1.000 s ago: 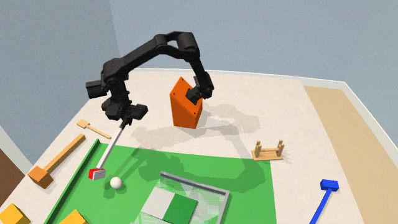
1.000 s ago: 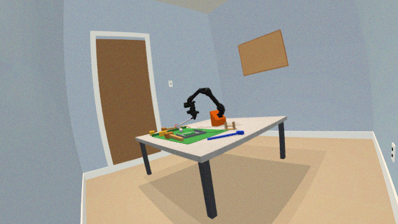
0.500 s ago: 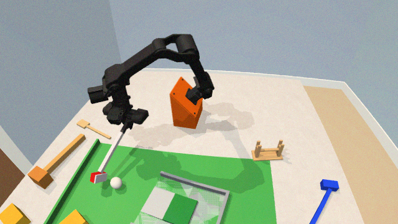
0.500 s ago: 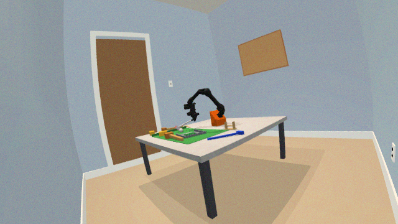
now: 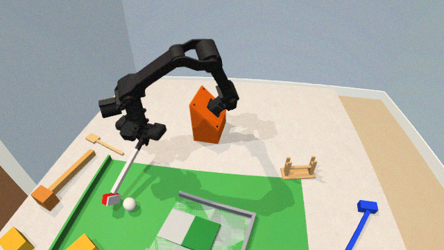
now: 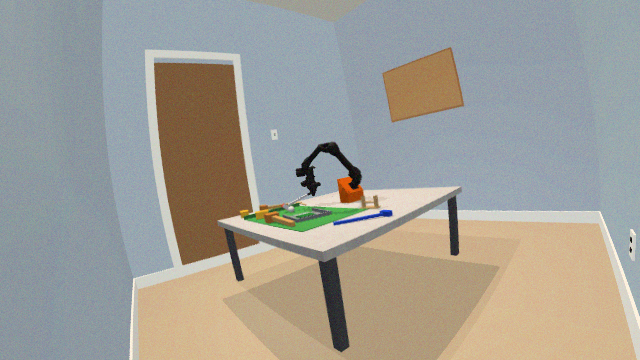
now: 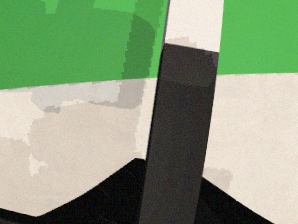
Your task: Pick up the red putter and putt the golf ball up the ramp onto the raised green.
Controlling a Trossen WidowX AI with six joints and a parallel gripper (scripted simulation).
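Note:
My gripper (image 5: 143,141) (image 7: 157,171) is shut on the dark grip of the red putter (image 5: 125,171) (image 6: 298,200) (image 7: 182,110). The white shaft slants down to a red and grey head, which hangs low over the green mat (image 5: 277,189). The white golf ball (image 5: 129,204) (image 6: 290,209) sits on the mat just right of the head in the top view, with a small gap between them. Further right, a white panel (image 5: 176,223) adjoins a darker green panel (image 5: 202,233), partly bordered by a grey wall (image 5: 216,204). Their heights are hard to tell. The wrist view does not show the ball or head.
A dark green rail (image 5: 83,201) edges the mat's left side. Beyond it lie an orange mallet (image 5: 71,171) and a small wooden paddle (image 5: 109,146). Yellow blocks (image 5: 15,239) stand at lower left. A wooden rack (image 5: 299,171) and blue mallet (image 5: 368,207) are at right.

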